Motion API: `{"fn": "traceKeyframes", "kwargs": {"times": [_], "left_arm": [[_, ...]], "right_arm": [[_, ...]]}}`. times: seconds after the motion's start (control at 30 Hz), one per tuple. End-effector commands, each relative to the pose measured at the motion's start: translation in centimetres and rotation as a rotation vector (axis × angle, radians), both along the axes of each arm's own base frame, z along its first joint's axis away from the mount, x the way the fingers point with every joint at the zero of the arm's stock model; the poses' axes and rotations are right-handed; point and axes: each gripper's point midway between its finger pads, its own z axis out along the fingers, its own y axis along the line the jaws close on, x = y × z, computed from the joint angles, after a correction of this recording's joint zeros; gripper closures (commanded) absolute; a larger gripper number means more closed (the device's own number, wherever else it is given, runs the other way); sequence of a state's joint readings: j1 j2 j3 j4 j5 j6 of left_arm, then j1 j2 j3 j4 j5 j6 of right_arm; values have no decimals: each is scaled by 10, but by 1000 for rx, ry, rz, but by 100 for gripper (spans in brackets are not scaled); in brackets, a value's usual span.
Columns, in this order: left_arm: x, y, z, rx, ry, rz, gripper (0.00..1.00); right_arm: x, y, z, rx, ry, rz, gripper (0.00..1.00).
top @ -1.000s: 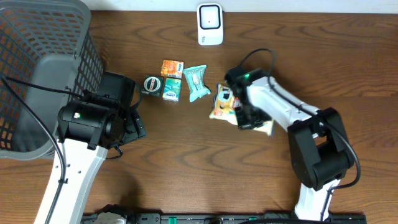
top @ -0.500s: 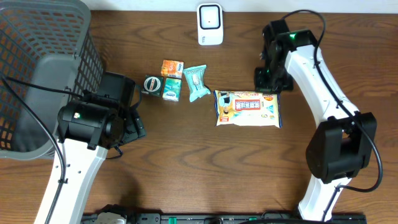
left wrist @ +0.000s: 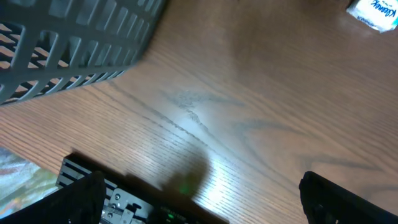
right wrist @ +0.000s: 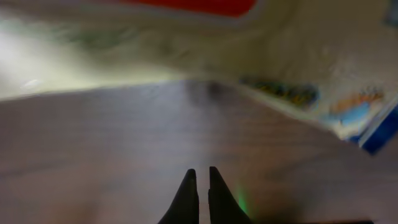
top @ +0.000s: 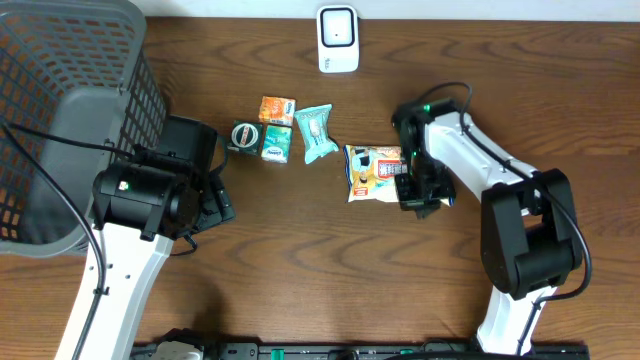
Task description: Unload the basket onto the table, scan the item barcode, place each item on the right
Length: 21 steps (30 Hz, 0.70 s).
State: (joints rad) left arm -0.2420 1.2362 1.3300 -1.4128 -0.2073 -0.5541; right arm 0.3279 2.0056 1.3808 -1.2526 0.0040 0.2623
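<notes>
The snack packet (top: 372,172) lies flat on the table (top: 300,280) right of centre, its long axis running from 9 to 3 o'clock in the overhead view. The right gripper (right wrist: 199,178) sits over the packet's 3 o'clock end. In the wrist view its fingers are pressed together with nothing between them, bare wood is under the tips and the packet's edge is just ahead at 12 o'clock. The packet is not held, so a grasp would seem to call for the jaws to part and straddle that near edge across the short side. The scanner (top: 338,40) stands well apart from the packet, at about 11 o'clock from it. The left gripper (left wrist: 205,196), its fingers spread wide and empty, hangs beside the basket (top: 70,110) far off at 9 o'clock, so the right arm is clearly the nearer one.
</notes>
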Motion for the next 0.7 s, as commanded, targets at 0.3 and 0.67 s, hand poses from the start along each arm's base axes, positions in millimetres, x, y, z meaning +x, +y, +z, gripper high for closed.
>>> {"fn": "traceKeyframes", "kwargs": {"times": [0.3, 0.67], "left_arm": [[-1, 0, 0, -7, 0, 16, 2], [-1, 1, 0, -7, 0, 16, 2]], "right_arm": [[135, -32, -10, -48, -557, -134, 89], [193, 57, 59, 503, -679, -113, 66]]}}
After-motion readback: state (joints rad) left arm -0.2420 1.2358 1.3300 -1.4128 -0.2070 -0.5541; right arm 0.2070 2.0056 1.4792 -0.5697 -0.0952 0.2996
